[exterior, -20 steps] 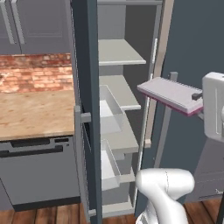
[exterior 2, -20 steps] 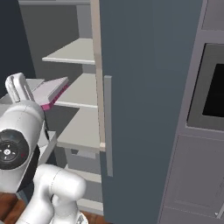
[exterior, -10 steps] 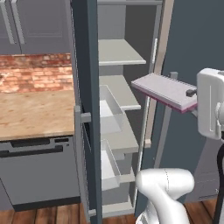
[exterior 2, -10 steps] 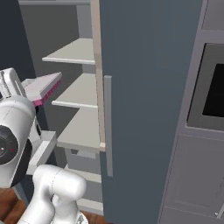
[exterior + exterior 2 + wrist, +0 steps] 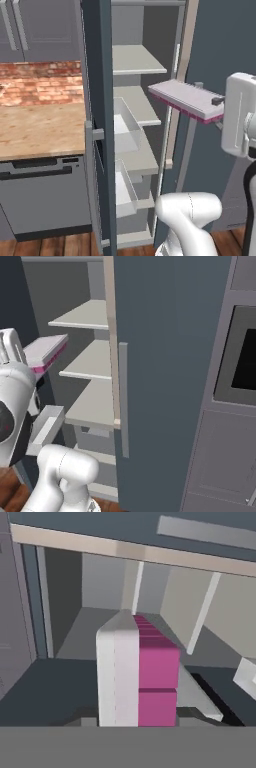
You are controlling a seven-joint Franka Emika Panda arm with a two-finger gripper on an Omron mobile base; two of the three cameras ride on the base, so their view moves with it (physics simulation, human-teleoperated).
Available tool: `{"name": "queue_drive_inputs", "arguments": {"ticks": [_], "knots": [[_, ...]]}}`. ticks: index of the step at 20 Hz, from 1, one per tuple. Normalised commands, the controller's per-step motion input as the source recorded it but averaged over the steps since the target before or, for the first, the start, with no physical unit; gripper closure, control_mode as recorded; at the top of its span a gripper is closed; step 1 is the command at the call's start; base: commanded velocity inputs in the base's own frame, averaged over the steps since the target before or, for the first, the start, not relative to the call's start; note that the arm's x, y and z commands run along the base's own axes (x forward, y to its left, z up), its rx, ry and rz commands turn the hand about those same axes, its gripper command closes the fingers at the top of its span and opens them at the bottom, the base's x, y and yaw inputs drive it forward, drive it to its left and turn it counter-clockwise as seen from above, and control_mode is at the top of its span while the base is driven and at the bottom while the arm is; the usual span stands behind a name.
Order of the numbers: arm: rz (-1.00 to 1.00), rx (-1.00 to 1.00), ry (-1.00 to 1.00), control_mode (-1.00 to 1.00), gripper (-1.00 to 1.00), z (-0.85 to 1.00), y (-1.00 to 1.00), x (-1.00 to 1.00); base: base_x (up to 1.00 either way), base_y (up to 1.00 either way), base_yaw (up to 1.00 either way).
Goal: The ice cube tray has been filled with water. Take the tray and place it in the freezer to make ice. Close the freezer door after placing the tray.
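A: Where's the tray (image 5: 186,98)?

B: In the air, carried by the tool (image 5: 218,101). It pokes out level from the arm toward the open freezer (image 5: 131,125), its far end just in front of the shelves (image 5: 135,60), at about the height of the second shelf. In the left base view the pale top faces up and the pink edge runs along the near side.

A: And the tool itself?

B: Closed on the tray's near end. The dark finger sits against the tray's end in the left base view. In the hand view the tray (image 5: 137,672) fills the middle, white face on the left and pink face on the right, pointing into the freezer's interior.

A: Is the tray touching a shelf?

B: No. It hangs clear of them, outside the front edge of the shelves. In the right base view the tray (image 5: 46,351) shows left of the shelves (image 5: 90,363), beside the arm's white body.

A: The door?

B: The freezer door (image 5: 97,125) stands wide open, seen edge-on at the left of the opening, with its handle sticking out at mid-height. The neighbouring door (image 5: 165,376) is shut, its grey handle (image 5: 123,398) running down its left edge.

A: Anything else nearby?

B: A wooden tabletop (image 5: 40,130) left of the open door, with a brick wall behind it and grey cabinets above.
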Motion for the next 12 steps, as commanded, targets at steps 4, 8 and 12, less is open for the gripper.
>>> {"name": "queue_drive_inputs", "arguments": {"ticks": [4, 8, 12], "knots": [[-0.05, 0.14, 0.0, -1.0, 1.0, 0.13, 0.0, 0.0, 0.0, 0.0, 0.0], [-0.05, 0.12, 0.0, -1.0, 1.0, 0.07, 0.0, 0.0, 0.0, 0.0, 0.0], [-0.02, 0.03, 0.0, -1.0, 1.0, 0.0, 0.09, 0.0, 0.0, 0.0, 0.0]]}}
